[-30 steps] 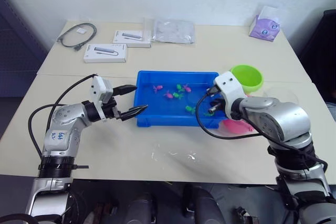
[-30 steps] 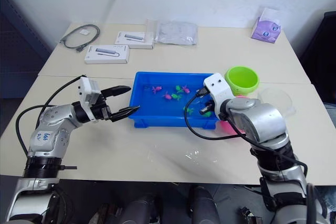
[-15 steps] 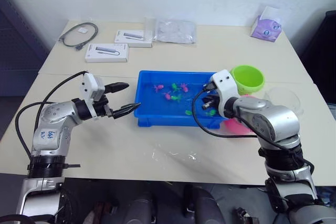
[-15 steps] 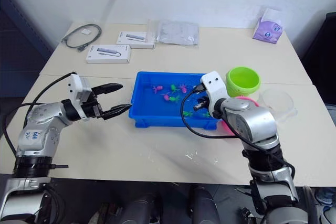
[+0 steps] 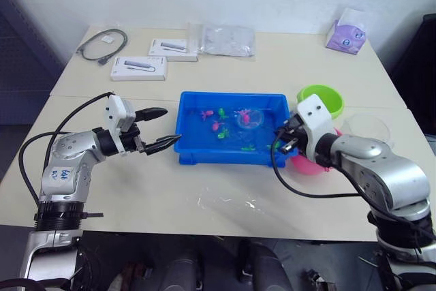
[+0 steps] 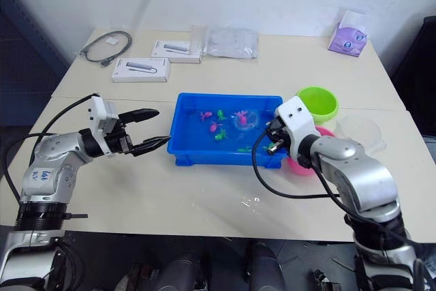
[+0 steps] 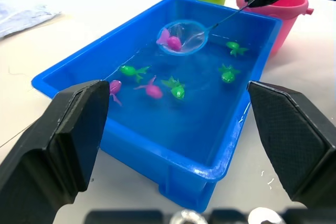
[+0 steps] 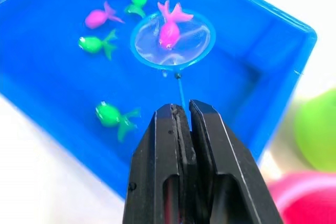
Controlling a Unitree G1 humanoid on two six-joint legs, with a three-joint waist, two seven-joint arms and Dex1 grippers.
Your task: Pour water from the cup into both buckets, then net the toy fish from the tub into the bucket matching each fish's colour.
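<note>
The blue tub [image 5: 231, 159] holds water and several green and pink toy fish [image 7: 152, 88]. My right gripper [image 8: 181, 109] is shut on the thin handle of the net [image 8: 172, 40]. The hoop sits over the tub's back part, just right of the middle, with one pink fish [image 8: 169, 30] lying in it. This gripper [image 5: 286, 142] hangs at the tub's right end, just in front of the pink bucket [image 5: 310, 164]. Behind that stands the green bucket [image 5: 321, 100], with the clear cup [image 5: 368, 127] to the right. My left gripper [image 5: 170, 124] is open beside the tub's left end, holding nothing.
At the back of the table lie a coiled cable [image 5: 100, 43], two white boxes [image 5: 138, 68], a clear plastic bag [image 5: 226, 40] and a purple tissue pack [image 5: 344, 32]. Water drops [image 5: 228, 202] spot the table in front of the tub.
My right gripper has risen a little, still at the tub's right end. The net hoop now shows in the tub with a pink fish in it. The left gripper has stayed put.
</note>
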